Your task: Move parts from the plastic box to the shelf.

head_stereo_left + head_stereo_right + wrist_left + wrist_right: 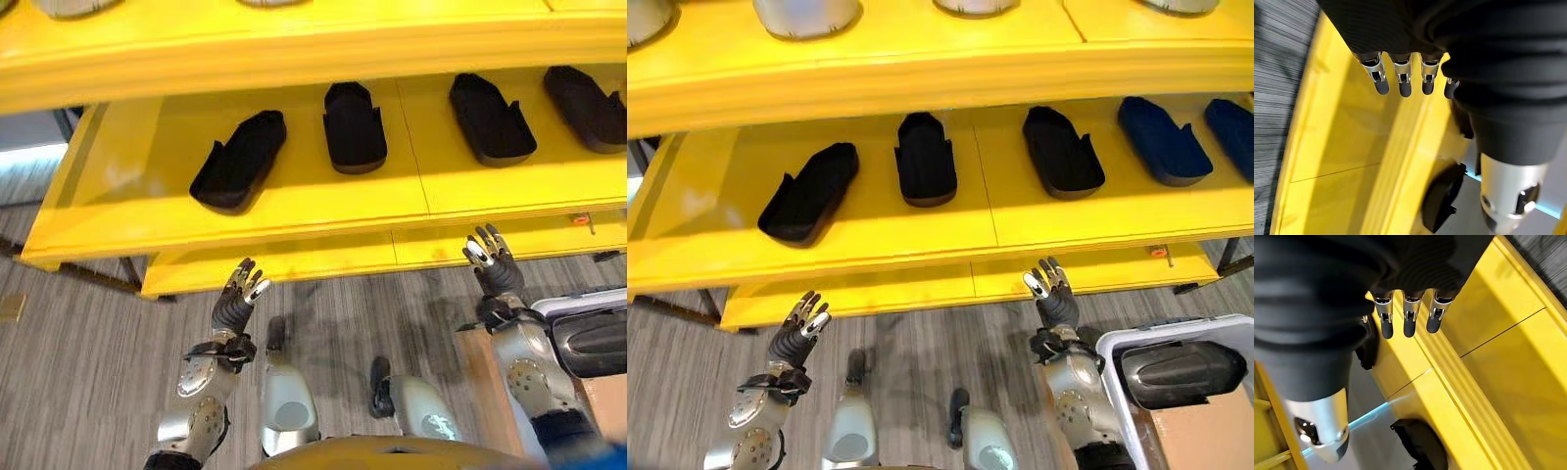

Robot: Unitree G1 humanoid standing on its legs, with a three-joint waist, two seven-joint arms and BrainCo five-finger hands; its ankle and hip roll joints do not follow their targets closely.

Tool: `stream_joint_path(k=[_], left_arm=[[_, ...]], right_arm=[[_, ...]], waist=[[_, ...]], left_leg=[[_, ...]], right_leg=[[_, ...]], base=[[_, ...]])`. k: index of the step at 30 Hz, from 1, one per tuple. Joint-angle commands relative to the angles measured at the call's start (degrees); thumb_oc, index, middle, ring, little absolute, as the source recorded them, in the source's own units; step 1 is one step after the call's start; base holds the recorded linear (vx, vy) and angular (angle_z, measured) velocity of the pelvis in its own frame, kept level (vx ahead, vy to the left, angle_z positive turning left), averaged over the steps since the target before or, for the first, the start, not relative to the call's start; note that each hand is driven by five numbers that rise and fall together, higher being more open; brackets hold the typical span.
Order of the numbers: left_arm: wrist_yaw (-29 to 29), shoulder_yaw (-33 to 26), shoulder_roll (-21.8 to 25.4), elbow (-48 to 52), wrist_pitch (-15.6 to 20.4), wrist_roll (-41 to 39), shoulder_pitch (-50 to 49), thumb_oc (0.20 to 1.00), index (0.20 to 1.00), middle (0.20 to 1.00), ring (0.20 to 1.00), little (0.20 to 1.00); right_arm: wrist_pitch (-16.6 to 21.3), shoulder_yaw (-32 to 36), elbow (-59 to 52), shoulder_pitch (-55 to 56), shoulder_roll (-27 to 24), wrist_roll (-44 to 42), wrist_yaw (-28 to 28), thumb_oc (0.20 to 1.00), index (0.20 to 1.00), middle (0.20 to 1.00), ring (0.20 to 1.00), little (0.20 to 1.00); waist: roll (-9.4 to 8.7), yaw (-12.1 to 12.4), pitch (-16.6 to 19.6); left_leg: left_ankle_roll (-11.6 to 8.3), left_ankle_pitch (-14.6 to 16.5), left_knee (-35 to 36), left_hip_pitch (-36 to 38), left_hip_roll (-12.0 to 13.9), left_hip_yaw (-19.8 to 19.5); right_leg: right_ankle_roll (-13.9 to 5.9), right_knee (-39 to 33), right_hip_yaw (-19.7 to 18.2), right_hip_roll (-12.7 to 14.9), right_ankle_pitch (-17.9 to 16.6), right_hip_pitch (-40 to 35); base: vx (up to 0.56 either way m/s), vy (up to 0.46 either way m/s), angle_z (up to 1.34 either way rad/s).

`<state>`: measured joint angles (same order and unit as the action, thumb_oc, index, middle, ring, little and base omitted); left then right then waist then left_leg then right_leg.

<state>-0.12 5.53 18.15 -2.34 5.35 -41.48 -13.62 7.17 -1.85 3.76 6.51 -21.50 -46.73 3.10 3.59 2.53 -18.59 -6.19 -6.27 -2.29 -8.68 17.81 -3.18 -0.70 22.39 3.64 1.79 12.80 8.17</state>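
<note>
A row of black parts (926, 159) lies on the yellow shelf's (872, 230) middle level, another black part (1181, 372) sits in the white plastic box (1117, 352) at near right, while the left hand (798, 333) and right hand (1053, 289) hover empty, fingers relaxed, before the shelf's near edge.

Shelf (872, 230): yellow painted finish, smooth, slight gloss. Parts (926, 157) on it: black, matt, moulded plastic look. Box (1225, 333): pale plastic, smooth. Floor (88, 372): grey, streaked wood-grain finish. Robot hand (1051, 287) fingers: silver metal look, dark matt tips; ribbed matt cover.
</note>
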Motion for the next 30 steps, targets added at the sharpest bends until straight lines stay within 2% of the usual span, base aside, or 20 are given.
stream_joint_path(k=[1, 3, 5, 6, 8, 10, 11, 14, 16, 17, 18, 19, 20, 22, 23, 24, 25, 26, 27, 30], left_arm=[[-1.70, -2.76, 4.70, 7.55, 2.99, 0.71, -1.50, 1.000, 1.000, 1.000, 1.000, 1.000], [-1.65, -2.68, 5.59, 7.64, 2.98, 1.22, -1.62, 1.000, 1.000, 1.000, 1.000, 1.000], [-1.54, -2.85, 5.85, 7.82, 2.99, 1.06, -1.49, 1.000, 1.000, 1.000, 1.000, 1.000], [-1.19, -3.32, 6.40, 8.15, 2.82, 1.02, -1.48, 1.000, 1.000, 1.000, 1.000, 1.000], [-0.85, -3.67, 6.52, 8.29, 2.88, 0.97, -1.39, 1.000, 1.000, 1.000, 1.000, 1.000], [-0.28, -3.75, 6.80, 8.22, 2.88, 1.34, -0.90, 1.000, 1.000, 1.000, 1.000, 1.000], [-0.28, -3.75, 6.81, 8.22, 2.87, 1.34, -0.90, 1.000, 1.000, 1.000, 1.000, 1.000], [0.26, -3.18, 7.54, 7.57, 2.92, 2.35, 1.24, 1.000, 1.000, 1.000, 1.000, 1.000], [0.55, -2.44, 7.92, 7.40, 3.01, 3.15, 2.32, 1.000, 1.000, 1.000, 1.000, 1.000], [0.93, -2.57, 8.24, 7.44, 3.14, 3.32, 2.61, 1.000, 1.000, 1.000, 1.000, 1.000], [1.31, -2.84, 8.23, 7.37, 3.26, 3.39, 2.80, 1.000, 1.000, 1.000, 1.000, 1.000], [1.49, -2.91, 7.74, 7.25, 3.28, 3.89, 3.02, 1.000, 1.000, 1.000, 1.000, 1.000], [1.13, -2.95, 7.32, 7.24, 3.15, 3.82, 2.86, 1.000, 1.000, 1.000, 1.000, 1.000], [0.71, -3.11, 6.28, 6.91, 3.29, 3.52, 2.08, 1.000, 1.000, 1.000, 1.000, 1.000], [0.60, -3.31, 5.92, 7.09, 3.18, 3.54, 1.67, 1.000, 1.000, 1.000, 1.000, 1.000], [0.60, -3.31, 5.91, 7.10, 3.18, 3.54, 1.68, 1.000, 1.000, 1.000, 1.000, 1.000], [0.60, -3.78, 4.39, 7.07, 3.15, 3.38, 0.58, 1.000, 1.000, 1.000, 1.000, 1.000], [0.43, -4.09, 3.73, 6.80, 3.29, 3.16, -0.12, 1.000, 1.000, 1.000, 1.000, 1.000], [-0.27, -3.39, 2.42, 6.51, 3.30, 3.23, -0.94, 1.000, 1.000, 1.000, 1.000, 1.000], [-0.36, -3.68, 1.19, 6.92, 3.39, 2.33, -2.25, 1.000, 1.000, 1.000, 1.000, 1.000]], right_arm=[[1.13, 0.83, -4.63, 0.66, 2.80, 1.97, -2.26, 1.000, 1.000, 1.000, 1.000, 1.000], [0.71, 1.48, -4.94, 2.21, 3.28, 2.65, -2.52, 1.000, 1.000, 1.000, 1.000, 1.000], [0.60, 1.63, -5.02, 2.63, 3.66, 2.64, -2.82, 1.000, 1.000, 1.000, 1.000, 1.000], [0.28, 2.20, -5.40, 3.95, 4.49, 2.10, -3.32, 1.000, 1.000, 1.000, 1.000, 1.000], [0.32, 2.94, -5.80, 4.70, 4.82, 1.96, -3.43, 1.000, 1.000, 1.000, 1.000, 1.000], [0.50, 3.39, -6.02, 4.95, 5.25, 2.17, -3.28, 1.000, 1.000, 1.000, 1.000, 1.000], [0.50, 3.39, -6.02, 4.95, 5.26, 2.18, -3.28, 1.000, 1.000, 1.000, 1.000, 1.000], [0.82, 3.90, -5.95, 4.85, 5.83, 3.06, -3.02, 1.000, 1.000, 1.000, 1.000, 1.000], [1.15, 3.30, -5.07, 3.94, 6.05, 3.44, -2.54, 1.000, 1.000, 1.000, 1.000, 1.000], [1.27, 2.49, -4.76, 3.16, 5.85, 3.79, -2.35, 1.000, 1.000, 1.000, 1.000, 1.000], [1.19, 1.51, -4.44, 2.22, 5.71, 4.25, -2.43, 1.000, 1.000, 1.000, 1.000, 1.000], [1.31, 0.48, -3.96, 1.42, 5.19, 5.10, -2.56, 1.000, 1.000, 1.000, 1.000, 1.000], [0.93, 0.07, -3.64, 0.81, 4.88, 4.99, -2.45, 1.000, 1.000, 1.000, 1.000, 1.000], [0.80, -0.52, -3.70, 0.73, 3.91, 4.67, -3.42, 1.000, 1.000, 1.000, 1.000, 1.000], [0.81, -0.65, -3.58, 0.99, 3.58, 4.80, -3.57, 1.000, 1.000, 1.000, 1.000, 1.000], [0.81, -0.65, -3.57, 0.98, 3.58, 4.80, -3.57, 1.000, 1.000, 1.000, 1.000, 1.000], [1.15, -0.83, -3.39, 1.28, 3.36, 4.37, -3.83, 1.000, 1.000, 1.000, 1.000, 1.000], [1.35, -0.47, -3.57, 2.24, 3.23, 4.06, -4.09, 1.000, 1.000, 1.000, 1.000, 1.000], [1.34, -0.10, -3.69, 3.08, 2.85, 4.18, -4.18, 1.000, 1.000, 1.000, 1.000, 1.000], [1.10, -0.16, -3.84, 3.45, 2.79, 3.75, -4.18, 1.000, 1.000, 1.000, 1.000, 1.000]], waist=[[-5.62, 1.29, -0.08], [-6.50, 1.24, 0.30], [-6.92, 1.18, 0.41], [-7.70, 1.01, 0.59], [-8.31, 0.90, 0.57], [-9.10, 0.79, 0.76], [-9.12, 0.78, 0.78], [-9.34, 0.16, 1.13], [-8.61, -0.37, 1.23], [-7.82, -0.52, 0.72], [-7.12, -0.43, 0.09], [-6.77, -0.19, -0.23], [-6.55, -0.87, -0.45], [-7.24, -2.12, -0.64], [-7.32, -2.24, -0.83], [-7.27, -2.25, -0.71], [-7.98, -2.28, -0.30], [-8.22, -2.42, -0.01], [-8.25, -2.49, 0.92], [-8.06, -1.82, 1.93]], left_leg=[[-2.92, -0.58, -1.86, -2.08, -0.46, 0.27], [-2.35, 1.69, -4.55, -3.11, -2.42, 0.94], [-2.20, 2.46, -5.58, -3.67, -2.95, 1.16], [-1.88, 4.06, -7.63, -4.77, -4.26, 1.49], [-1.51, 5.43, -9.71, -5.94, -5.42, 1.36], [-0.45, 8.32, -13.63, -7.80, -7.55, 0.95], [-0.42, 8.38, -13.72, -7.85, -7.58, 0.95], [1.06, 10.30, -15.83, -8.89, -10.37, 0.64], [2.75, 10.57, -14.68, -7.23, -11.44, 1.23], [3.63, 10.36, -13.38, -5.45, -11.16, 2.09], [4.28, 10.08, -11.13, -3.16, -10.88, 3.87], [4.76, 10.07, -9.04, -0.87, -11.01, 5.77], [5.15, 9.66, -6.83, 1.14, -11.40, 6.48], [5.59, 8.77, -3.52, 4.39, -12.07, 7.79], [5.64, 8.71, -3.20, 4.98, -12.43, 7.75], [5.62, 8.56, -3.11, 4.84, -12.37, 7.74], [5.55, 8.68, -2.74, 5.88, -13.54, 8.09], [5.37, 9.08, -3.23, 6.19, -13.86, 8.05], [5.06, 9.37, -3.95, 6.20, -14.00, 8.62], [4.56, 9.30, -3.88, 6.69, -13.74, 9.87]], right_leg=[[-8.63, -10.56, 2.13, 13.66, -4.93, -8.91], [-9.86, -12.30, 2.28, 15.77, -6.42, -9.57], [-10.10, -12.77, 2.44, 16.26, -6.80, -9.66], [-10.84, -13.88, 3.20, 17.83, -8.05, -10.20], [-11.20, -14.39, 3.68, 18.90, -9.04, -10.48], [-11.66, -14.31, 4.66, 20.82, -10.76, -11.05], [-11.69, -14.32, 4.66, 20.86, -10.76, -11.04], [-11.59, -12.92, 3.83, 22.46, -15.86, -10.63], [-10.17, -6.89, 2.52, 23.15, -22.49, -7.63], [-9.04, -2.85, 2.60, 22.34, -22.72, -4.59], [-8.48, 0.18, 5.26, 21.74, -21.18, -2.23], [-8.34, 1.62, 9.49, 21.77, -19.58, -2.23], [-7.82, 2.94, 9.83, 18.52, -16.93, -0.74], [-7.29, 1.01, 9.82, 8.79, -11.33, 2.47], [-7.65, 0.36, 9.29, 7.12, -10.38, 2.85], [-7.61, 0.14, 9.33, 7.03, -10.59, 2.93], [-5.99, -5.30, 10.67, 4.08, -9.51, 1.24], [-4.65, -7.58, 8.82, 3.35, -8.11, -0.16], [-3.12, -11.72, 5.34, 1.71, -7.41, -3.07], [-2.98, -15.02, 7.10, 2.13, -7.74, -5.21]], base=[[0.09, 0.227, 0.13], [0.08, 0.226, 0.14], [0.06, 0.169, 0.00], [0.07, 0.181, -0.10], [0.07, 0.202, -0.01], [0.07, 0.202, 0.25], [0.07, 0.175, 0.24], [0.06, 0.183, 0.09], [0.04, 0.271, 0.09], [-0.03, 0.380, 0.10], [-0.03, 0.407, -0.15], [0.00, 0.385, -0.46], [0.05, 0.305, -0.78], [0.07, 0.183, -1.09], [0.04, 0.077, -0.72], [0.05, 0.040, -0.11], [0.06, 0.010, -0.01], [0.11, -0.019, -0.01], [0.08, -0.056, 0.14], [0.04, -0.039, 0.03]])
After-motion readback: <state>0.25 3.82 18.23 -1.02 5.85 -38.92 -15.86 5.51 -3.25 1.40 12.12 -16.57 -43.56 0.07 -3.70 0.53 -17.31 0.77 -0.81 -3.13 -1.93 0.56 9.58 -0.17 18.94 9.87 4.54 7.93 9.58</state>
